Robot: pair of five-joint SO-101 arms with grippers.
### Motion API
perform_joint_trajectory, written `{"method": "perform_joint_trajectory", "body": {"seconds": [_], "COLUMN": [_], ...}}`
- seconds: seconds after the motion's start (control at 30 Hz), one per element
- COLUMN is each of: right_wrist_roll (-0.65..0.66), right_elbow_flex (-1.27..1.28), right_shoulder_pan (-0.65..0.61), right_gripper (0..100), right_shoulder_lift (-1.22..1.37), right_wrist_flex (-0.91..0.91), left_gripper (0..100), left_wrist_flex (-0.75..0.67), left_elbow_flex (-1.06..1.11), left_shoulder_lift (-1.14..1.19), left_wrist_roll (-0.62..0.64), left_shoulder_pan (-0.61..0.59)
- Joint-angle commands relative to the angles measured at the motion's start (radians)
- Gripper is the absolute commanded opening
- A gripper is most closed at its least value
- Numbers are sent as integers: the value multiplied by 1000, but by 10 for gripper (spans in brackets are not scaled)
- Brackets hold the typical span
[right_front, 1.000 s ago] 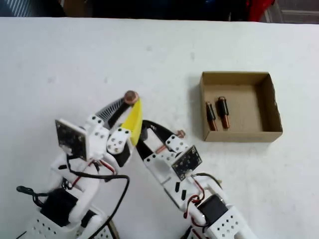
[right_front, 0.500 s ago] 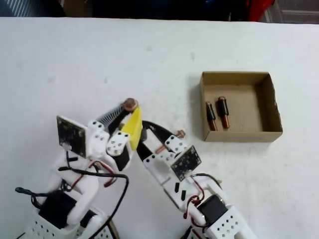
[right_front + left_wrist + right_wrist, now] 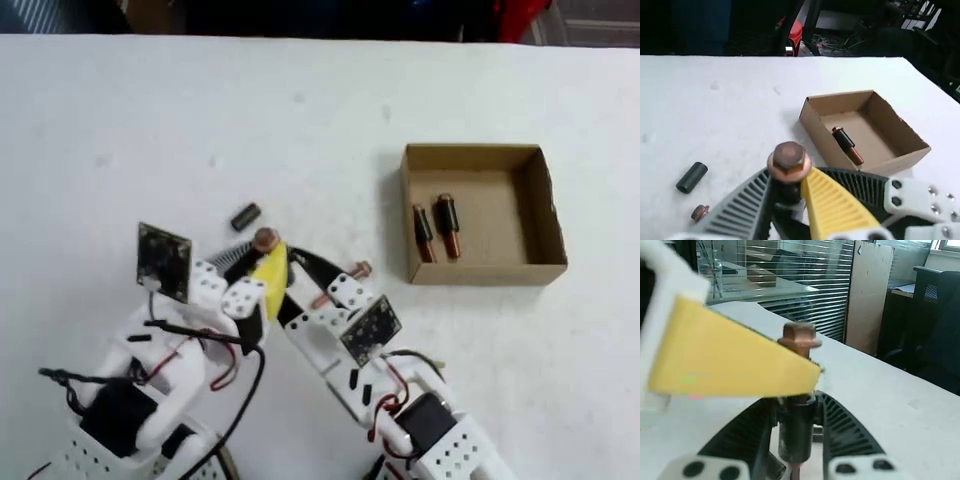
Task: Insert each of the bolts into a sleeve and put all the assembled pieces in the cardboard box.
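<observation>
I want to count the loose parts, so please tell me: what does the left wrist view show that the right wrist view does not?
Only the left wrist view: the cardboard box with an assembled piece inside, and on the table a loose sleeve and what looks like a loose bolt. Only the right wrist view: the side of the gripped sleeve between the right jaws, under the held bolt, and window blinds behind. Both: that bolt's head and the yellow left jaw beside it.

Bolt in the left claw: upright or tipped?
Upright: the bolt, in the left claw, shows its head facing straight up in the high view.
</observation>
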Motion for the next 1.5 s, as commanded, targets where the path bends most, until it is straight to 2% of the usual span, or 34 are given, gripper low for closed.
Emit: {"method": "perform_joint_trajectory", "body": {"seconds": [0.0, 0.07, 0.17, 0.27, 0.43, 0.5, 0.67, 0.93, 1.27, 1.47], "right_wrist_roll": [-6, -6, -6, -6, -6, -6, -6, -6, -6, -6], "right_elbow_flex": [8, 8, 8, 8, 8, 8, 8, 8, 8, 8], "right_shoulder_pan": [4, 4, 4, 4, 4, 4, 4, 4, 4, 4], "right_gripper": [17, 17, 17, 17, 17, 17, 17, 17, 17, 17], "right_shoulder_lift": [-8, -8, -12, -15, -13, -12, -12, -13, -10, -10], "right_wrist_flex": [-22, -19, 1, 5, 5, 5, 5, 5, 7, 7], "left_gripper": [41, 45, 47, 77, 234, 261, 265, 267, 268, 267], "left_wrist_flex": [18, 15, 5, 3, 9, 9, 5, 3, -83, -74], "left_elbow_flex": [-18, 21, 44, 41, 44, 44, 43, 41, 38, -78], "left_shoulder_lift": [-8, -8, -8, -8, -8, -8, -8, -8, -8, -10], "left_wrist_roll": [-87, -187, -264, -264, -262, -262, -262, -269, -270, -270], "left_shoulder_pan": [90, 110, 105, 105, 105, 104, 102, -24, -27, -104]}}
